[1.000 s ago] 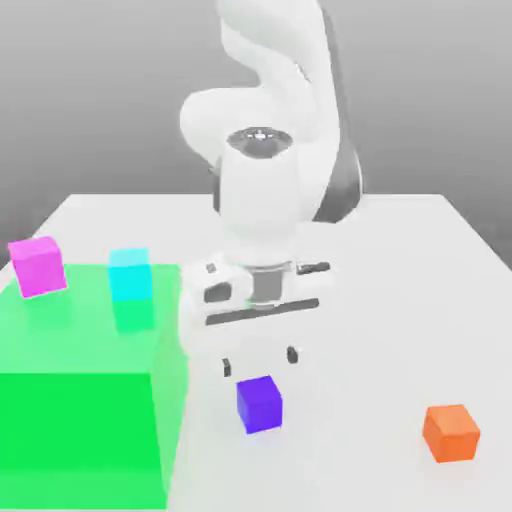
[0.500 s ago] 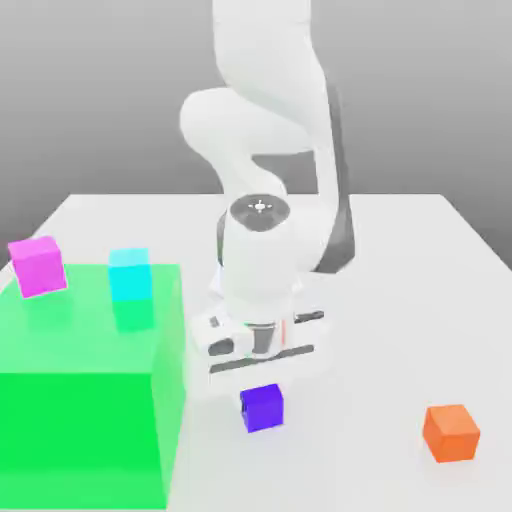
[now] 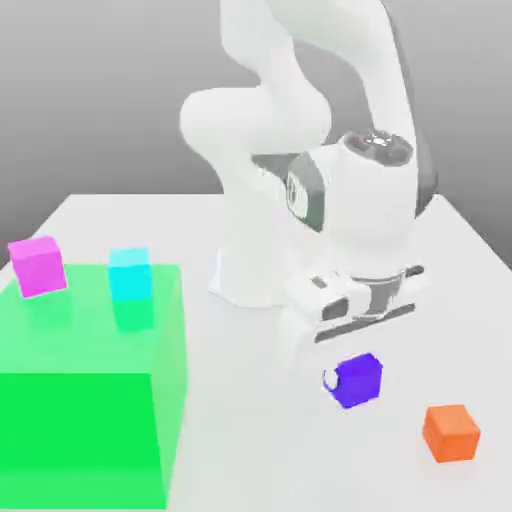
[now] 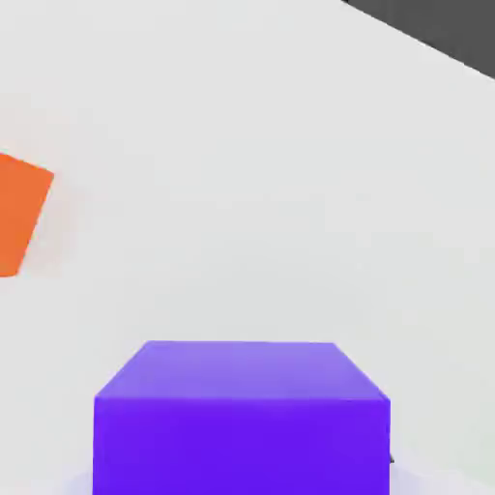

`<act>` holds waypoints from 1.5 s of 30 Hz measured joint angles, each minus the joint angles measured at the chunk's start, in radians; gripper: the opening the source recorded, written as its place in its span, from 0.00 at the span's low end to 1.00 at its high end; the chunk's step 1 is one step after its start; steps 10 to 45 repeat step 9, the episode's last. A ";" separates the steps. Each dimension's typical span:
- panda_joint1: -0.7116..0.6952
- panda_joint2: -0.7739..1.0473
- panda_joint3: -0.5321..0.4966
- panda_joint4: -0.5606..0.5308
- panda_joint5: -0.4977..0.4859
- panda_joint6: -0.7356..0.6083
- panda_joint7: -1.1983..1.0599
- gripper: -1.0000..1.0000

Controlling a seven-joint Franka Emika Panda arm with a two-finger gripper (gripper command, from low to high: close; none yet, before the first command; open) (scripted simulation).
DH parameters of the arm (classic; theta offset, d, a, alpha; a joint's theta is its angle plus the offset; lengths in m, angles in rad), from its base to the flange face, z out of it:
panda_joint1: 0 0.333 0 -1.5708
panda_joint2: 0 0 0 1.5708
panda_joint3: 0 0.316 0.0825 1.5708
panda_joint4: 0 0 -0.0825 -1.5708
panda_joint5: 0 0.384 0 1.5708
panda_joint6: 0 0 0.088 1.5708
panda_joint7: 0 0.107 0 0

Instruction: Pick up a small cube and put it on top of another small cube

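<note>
The small cube (image 3: pixel 364 380), plain violet-blue, sits between the fingers of my gripper (image 3: pixel 351 378), which is shut on it low over the white table (image 3: pixel 250 440). One fingertip (image 3: pixel 330 378) shows on the side of the cube facing the exterior view's left; the other is hidden behind it. In the hand view the same small cube (image 4: pixel 242 416) sits close up. An orange cube (image 3: pixel 450 432) rests on the table toward the exterior view's right of the held one, and the orange cube (image 4: pixel 19 215) also appears in the hand view.
A large translucent green block (image 3: pixel 90 390) takes up the exterior view's left. A cyan cube (image 3: pixel 129 274) stands at its far edge, and a magenta-pink cube (image 3: pixel 38 266) lies further left. The arm's white base (image 3: pixel 250 270) rises behind the gripper.
The gripper came down over the violet-blue cube and shut on it. It has since swung toward the exterior view's right, carrying the cube closer to the orange cube.
</note>
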State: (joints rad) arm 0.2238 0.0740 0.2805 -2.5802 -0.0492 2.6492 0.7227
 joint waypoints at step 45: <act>0.075 0.193 -0.037 0.087 -0.118 0.099 0.127 1.00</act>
